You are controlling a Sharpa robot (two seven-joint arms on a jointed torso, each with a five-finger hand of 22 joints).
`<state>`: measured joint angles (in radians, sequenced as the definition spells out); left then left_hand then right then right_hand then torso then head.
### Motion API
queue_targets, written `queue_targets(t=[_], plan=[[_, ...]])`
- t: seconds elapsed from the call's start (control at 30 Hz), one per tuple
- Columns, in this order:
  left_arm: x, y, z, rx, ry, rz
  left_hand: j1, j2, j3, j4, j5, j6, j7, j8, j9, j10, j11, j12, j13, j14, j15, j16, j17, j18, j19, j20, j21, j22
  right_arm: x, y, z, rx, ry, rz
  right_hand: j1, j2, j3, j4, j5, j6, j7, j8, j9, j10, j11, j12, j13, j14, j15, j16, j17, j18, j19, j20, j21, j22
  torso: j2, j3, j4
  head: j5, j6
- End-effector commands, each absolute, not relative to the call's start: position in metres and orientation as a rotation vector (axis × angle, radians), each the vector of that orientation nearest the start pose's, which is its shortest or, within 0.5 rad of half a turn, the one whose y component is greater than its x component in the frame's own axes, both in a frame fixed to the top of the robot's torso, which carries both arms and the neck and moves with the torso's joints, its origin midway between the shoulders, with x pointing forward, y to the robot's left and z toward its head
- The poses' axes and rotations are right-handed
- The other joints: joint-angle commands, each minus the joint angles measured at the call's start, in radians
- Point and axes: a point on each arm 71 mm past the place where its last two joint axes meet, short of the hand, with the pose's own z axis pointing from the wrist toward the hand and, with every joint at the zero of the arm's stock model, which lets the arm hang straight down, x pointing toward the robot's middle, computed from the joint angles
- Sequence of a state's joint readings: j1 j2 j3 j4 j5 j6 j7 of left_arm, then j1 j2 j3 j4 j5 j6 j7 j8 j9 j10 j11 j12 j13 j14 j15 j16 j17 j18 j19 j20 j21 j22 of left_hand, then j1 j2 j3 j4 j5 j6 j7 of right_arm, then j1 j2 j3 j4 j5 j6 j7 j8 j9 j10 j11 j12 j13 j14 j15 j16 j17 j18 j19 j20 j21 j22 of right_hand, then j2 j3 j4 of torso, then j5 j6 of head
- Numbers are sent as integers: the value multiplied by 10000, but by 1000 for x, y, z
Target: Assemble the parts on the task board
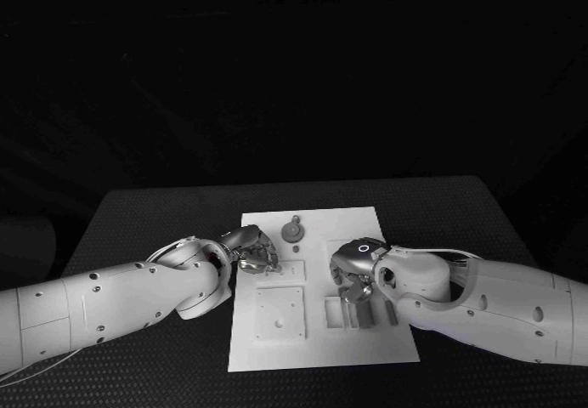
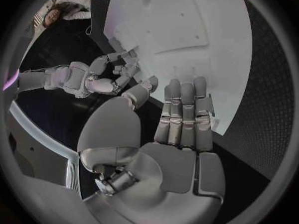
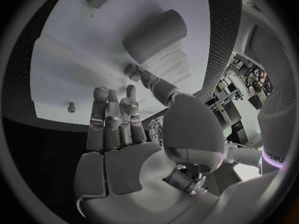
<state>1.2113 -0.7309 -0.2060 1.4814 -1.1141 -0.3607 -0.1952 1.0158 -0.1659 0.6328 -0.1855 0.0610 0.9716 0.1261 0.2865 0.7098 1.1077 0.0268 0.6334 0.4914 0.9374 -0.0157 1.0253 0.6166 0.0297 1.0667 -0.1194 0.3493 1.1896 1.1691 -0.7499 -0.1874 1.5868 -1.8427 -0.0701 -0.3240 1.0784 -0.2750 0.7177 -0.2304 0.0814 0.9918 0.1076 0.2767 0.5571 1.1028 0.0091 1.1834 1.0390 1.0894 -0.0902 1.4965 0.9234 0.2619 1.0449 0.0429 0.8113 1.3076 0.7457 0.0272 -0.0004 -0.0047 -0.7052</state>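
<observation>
- One white task board (image 1: 321, 350) is lying in the middle of the black desk (image 1: 147, 212), its near edge closest to the robot.
- On the near half of the board, one square plate (image 1: 279, 312) with small holes is sitting at the left, and a row of narrow slots (image 1: 353, 313) is sitting beside it to the right; how many slots there are cannot be told.
- Two hands are reaching over the board from opposite sides.
- The right hand (image 1: 357, 270) is hovering over the middle right of the board, just above the slots. In the right wrist view its fingers (image 3: 106, 122) are bent and close together with the thumb set apart, and nothing is showing between them; one grey cylinder (image 3: 154, 36) is lying on the board beyond the fingertips, apart from them.
- The left hand (image 1: 251, 249) is hovering at the board's left edge. In the left wrist view its fingers (image 2: 185, 115) are bent and pressed side by side, holding nothing.
- Farther off, one round grey part (image 1: 293, 231) is lying on the far half of the board, just beyond the left hand and not touching it.
- Upside-down lettering, "sharpa", is showing on the lit ring of the right arm.
</observation>
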Motion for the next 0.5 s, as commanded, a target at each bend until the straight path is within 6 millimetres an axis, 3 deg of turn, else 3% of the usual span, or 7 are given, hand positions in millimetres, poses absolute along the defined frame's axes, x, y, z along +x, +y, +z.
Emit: queue_targets(t=[0.03, 0.5], plan=[[470, 167, -245, -1455, 19210, -7238, 0, -32, -9, 45, -61, -57, 1, 35, -14, -59, 8, -42, -11, -15, 50, -62, -12, 187, 9, 95, -43, 13, 432, -150, -275, -6917, 19295, 2931, 141, 19, -51, 0, -26, 53, 56, 16, 20, -56, -52, -10, 8, -72, -35, 22, -15, -1, -54, 20, -36, 209, 6, 2, -9, 8, -1], [471, 166, -245, -1451, 19197, -7254, 4, -25, -12, 55, -61, -58, 1, 39, -14, -57, 8, -41, -11, -14, 50, -60, -12, 188, 13, 96, -47, 16, 431, -143, -269, -6998, 18273, 3183, 249, 147, -74, 27, -30, 202, -8, 123, 85, 43, -116, 15, -14, -21, -89, 66, -38, -1, -1, 9, 3, 206, -2, 9, -11, 6, 16]])
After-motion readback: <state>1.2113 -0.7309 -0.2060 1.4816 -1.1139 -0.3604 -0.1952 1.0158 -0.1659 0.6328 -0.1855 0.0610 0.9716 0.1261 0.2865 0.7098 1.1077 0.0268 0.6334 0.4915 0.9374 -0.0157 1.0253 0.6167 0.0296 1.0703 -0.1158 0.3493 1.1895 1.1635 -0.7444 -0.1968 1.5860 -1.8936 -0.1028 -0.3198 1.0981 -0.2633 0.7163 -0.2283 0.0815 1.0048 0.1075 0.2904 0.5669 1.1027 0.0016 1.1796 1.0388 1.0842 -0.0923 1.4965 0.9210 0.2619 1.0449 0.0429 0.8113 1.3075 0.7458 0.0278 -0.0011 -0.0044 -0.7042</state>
